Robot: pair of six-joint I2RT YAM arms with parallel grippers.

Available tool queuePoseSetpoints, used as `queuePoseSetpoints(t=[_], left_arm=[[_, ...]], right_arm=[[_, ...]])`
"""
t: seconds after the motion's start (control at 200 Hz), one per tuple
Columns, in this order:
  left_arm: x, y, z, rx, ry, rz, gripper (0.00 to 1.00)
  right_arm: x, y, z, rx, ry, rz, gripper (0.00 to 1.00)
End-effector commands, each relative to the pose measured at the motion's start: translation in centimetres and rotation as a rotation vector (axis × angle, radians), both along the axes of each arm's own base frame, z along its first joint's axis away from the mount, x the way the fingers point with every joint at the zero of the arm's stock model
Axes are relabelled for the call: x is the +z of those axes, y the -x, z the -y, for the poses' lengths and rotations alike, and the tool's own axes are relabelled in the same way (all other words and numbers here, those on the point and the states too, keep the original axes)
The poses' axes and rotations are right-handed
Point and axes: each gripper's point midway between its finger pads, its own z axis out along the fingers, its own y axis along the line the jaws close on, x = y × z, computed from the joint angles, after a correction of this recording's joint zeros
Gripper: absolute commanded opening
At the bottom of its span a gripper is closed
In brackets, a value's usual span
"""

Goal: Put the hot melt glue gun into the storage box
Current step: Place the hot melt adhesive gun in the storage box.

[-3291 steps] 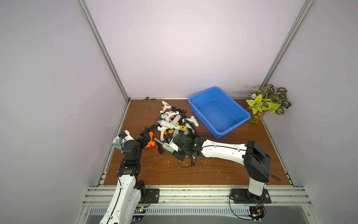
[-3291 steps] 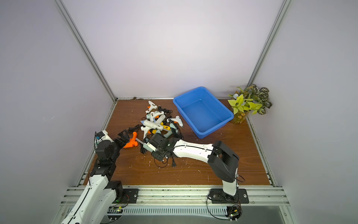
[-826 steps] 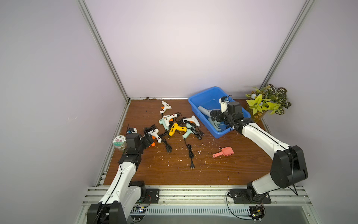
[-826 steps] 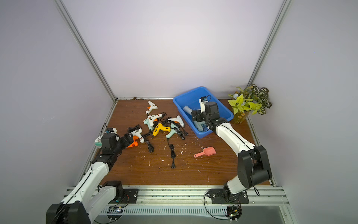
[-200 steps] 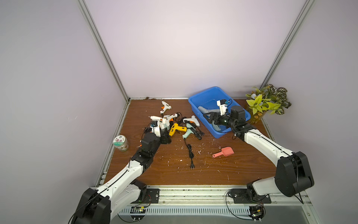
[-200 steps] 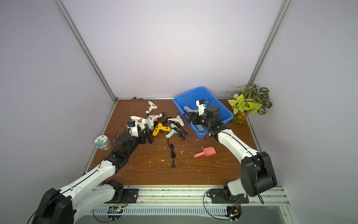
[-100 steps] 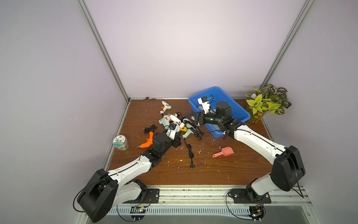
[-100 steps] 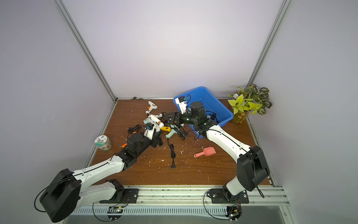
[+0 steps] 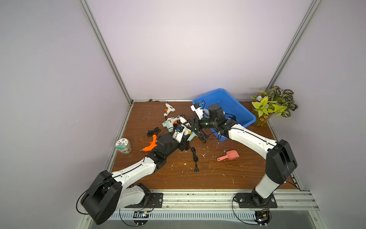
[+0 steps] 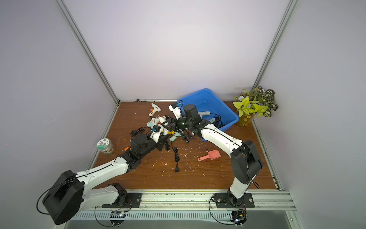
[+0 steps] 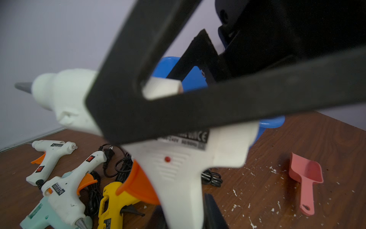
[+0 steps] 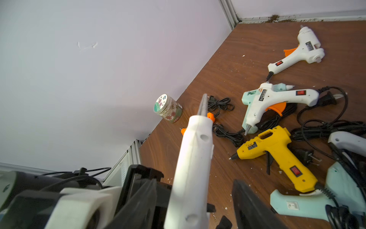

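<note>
Holding the white glue gun [image 11: 178, 170] by its handle above the desk [image 9: 217, 178], the left pincer [image 11: 185, 217] is clamped on it. Meanwhile the right pincer [image 12: 194, 184] straddles the barrel, partly wide, with a gap visible on one side. Gun is left of the blue storage box [image 9: 242, 113] at far right, not inside.

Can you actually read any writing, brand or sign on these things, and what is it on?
"CE": on the black label of the held white glue gun; the rest of that label is too blurred to read.
Yellow glue gun: small label, too blurred to read.
White glue gun lying on the table: black label, too small to read.
Jar: Chinese characters on its side, too small to read with certainty.
</note>
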Motion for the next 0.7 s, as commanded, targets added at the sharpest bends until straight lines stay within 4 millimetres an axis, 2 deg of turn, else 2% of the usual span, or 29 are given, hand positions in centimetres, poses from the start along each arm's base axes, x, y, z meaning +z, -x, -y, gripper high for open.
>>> queuePoseSetpoints(t=[0.0,0.225,0.315,0.355,0.455,0.5,0.525,0.58,0.696], left_arm=[[2.5,-0.2,1.0,-0.032,0.030,0.053,0.00],[2.5,-0.4,0.6,-0.006,0.039,0.049,0.01],[2.5,-0.5,0.3,0.016,0.043,0.046,0.05],[2.6,-0.5,0.1,0.026,0.046,0.046,0.15],[3.3,-0.2,-0.1,0.028,0.075,0.063,0.54],[3.9,0.1,-0.4,0.031,0.096,0.075,0.68],[4.2,0.3,-0.5,0.031,0.107,0.082,0.74],[5.1,0.8,-0.9,0.034,0.140,0.101,0.97],[7.3,2.3,-2.0,0.034,0.228,0.157,1.00]], right_arm=[[1.6,0.3,-0.5,0.028,-0.011,0.043,0.63],[1.3,0.5,-0.6,0.032,-0.005,0.037,0.41],[1.6,0.3,-0.4,0.016,-0.001,0.046,0.30],[1.9,0.2,-0.2,0.004,0.003,0.056,0.24],[2.6,-0.2,0.3,-0.027,0.014,0.084,0.10],[2.9,-0.5,0.6,-0.043,0.021,0.093,0.04],[3.2,-0.6,0.7,-0.048,0.020,0.100,0.02],[4.0,-1.0,1.1,-0.065,0.014,0.114,0.00],[6.5,-1.9,2.2,-0.096,-0.018,0.148,0.00]])
